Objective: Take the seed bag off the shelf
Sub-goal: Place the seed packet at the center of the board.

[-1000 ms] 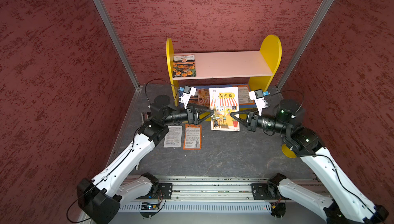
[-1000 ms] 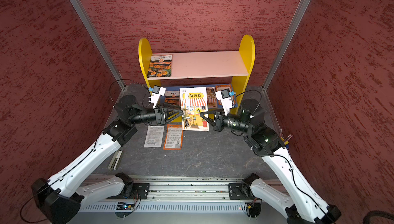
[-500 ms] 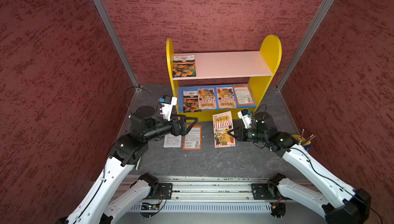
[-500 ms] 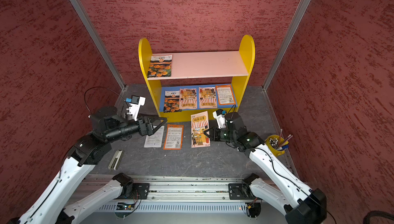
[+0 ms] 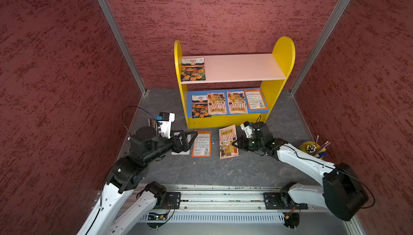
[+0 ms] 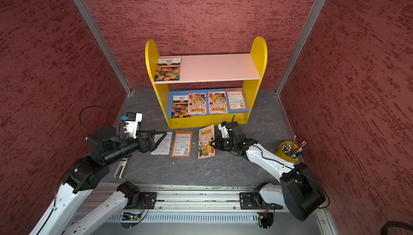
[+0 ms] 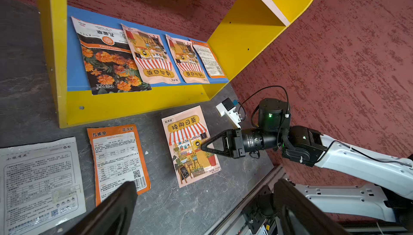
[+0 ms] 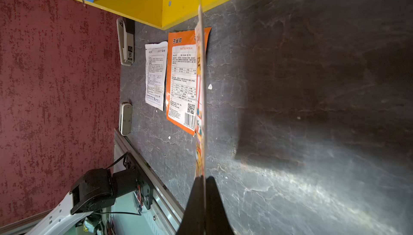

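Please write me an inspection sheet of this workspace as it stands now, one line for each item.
surface: dark grey floor, nothing spilled.
job's things: shelf upright; marigold bag on its upper board; four bags on the lower board; sunflower bag, orange bag and white bag in front, off the shelf.
clutter: pencil cup, stapler.
claws: left claw open above the white bag; right claw shut on the sunflower bag's edge.
cables: right wrist cable arches free.
surroundings: red walls; metal rail in front.

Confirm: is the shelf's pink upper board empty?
No, a marigold seed bag lies at one end of the pink upper board.
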